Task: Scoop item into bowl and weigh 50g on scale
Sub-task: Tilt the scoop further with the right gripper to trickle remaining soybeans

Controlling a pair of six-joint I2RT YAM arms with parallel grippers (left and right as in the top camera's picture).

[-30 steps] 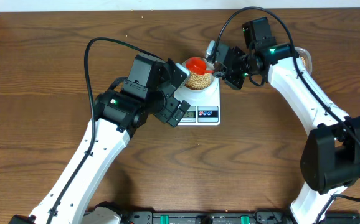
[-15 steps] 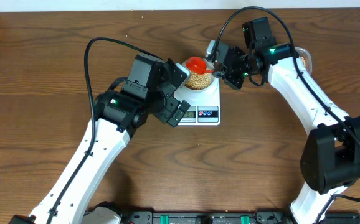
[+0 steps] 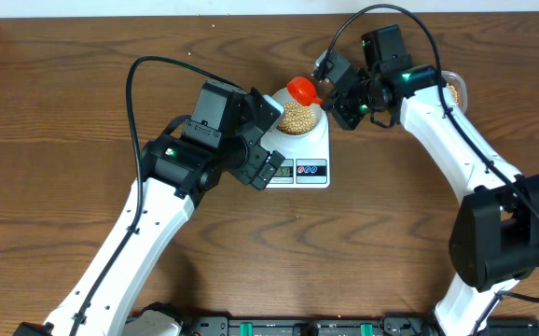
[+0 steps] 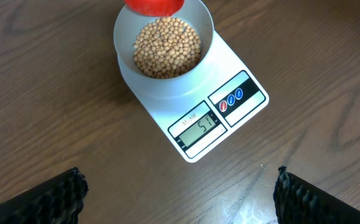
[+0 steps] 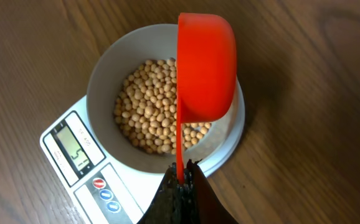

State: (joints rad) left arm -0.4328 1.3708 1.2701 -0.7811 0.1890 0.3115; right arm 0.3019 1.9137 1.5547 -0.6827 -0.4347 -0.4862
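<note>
The pale bowl (image 3: 299,119) stands on the white scale (image 3: 310,169) and holds many tan beans (image 5: 150,115). The scale's display (image 4: 198,130) reads about 51. My right gripper (image 5: 181,180) is shut on the thin handle of an orange scoop (image 5: 205,68), which is turned on its side above the bowl's far rim; it also shows in the overhead view (image 3: 300,91). My left gripper (image 4: 177,193) is open and empty, hovering over bare table just left of the scale. The bowl (image 4: 164,46) shows in the left wrist view too.
A container edge with beans (image 3: 456,91) shows behind the right arm at the back right. The wooden table (image 3: 64,140) extends left and front of the scale. The table's back edge runs along the top.
The right gripper rolled the scoop from level over the bowl to on its side and shifted it slightly toward the bowl's far rim. The left arm has not moved.
</note>
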